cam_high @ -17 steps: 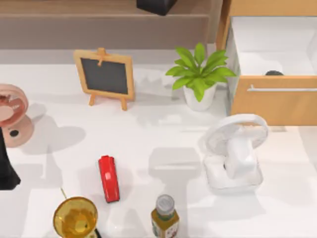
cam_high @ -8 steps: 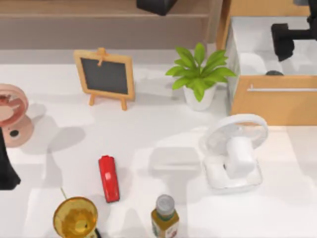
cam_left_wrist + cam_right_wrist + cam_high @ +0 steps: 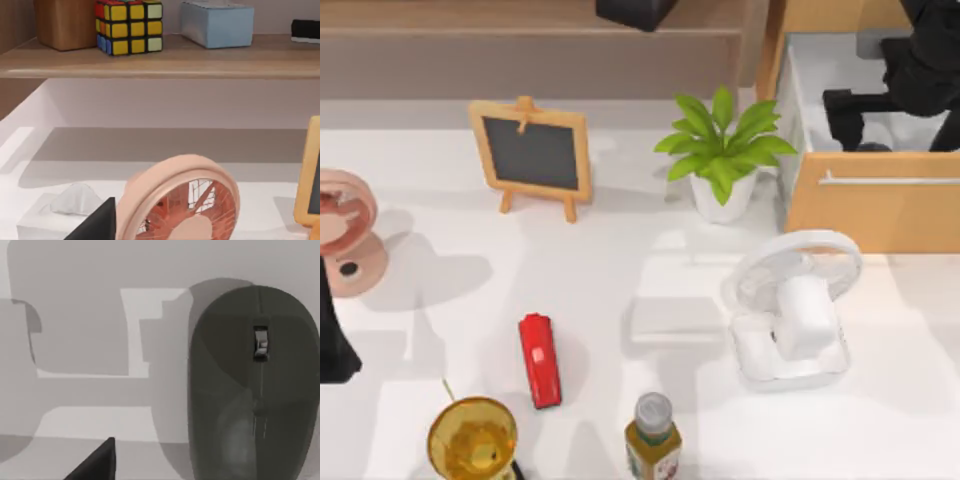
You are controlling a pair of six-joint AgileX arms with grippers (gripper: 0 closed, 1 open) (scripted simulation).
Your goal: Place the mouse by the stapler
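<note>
The mouse (image 3: 873,147) lies in the open wooden drawer (image 3: 880,200) at the back right, and just its dark top shows behind the drawer front. In the right wrist view the mouse (image 3: 255,385) looms close on the drawer's white floor. My right gripper (image 3: 847,115) hangs over the drawer, just left of and above the mouse. The red stapler (image 3: 540,360) lies on the white table at front left, far from the drawer. My left arm (image 3: 332,340) is parked at the table's left edge.
A white fan (image 3: 795,310) stands in front of the drawer, with a potted plant (image 3: 723,150) to the drawer's left. A chalkboard easel (image 3: 532,155), a pink fan (image 3: 345,235), a golden cup (image 3: 472,437) and a bottle (image 3: 653,435) surround the stapler.
My right arm has come in from the back right and moved left and down over the open drawer, towards the mouse. The left arm and the stapler have not moved.
</note>
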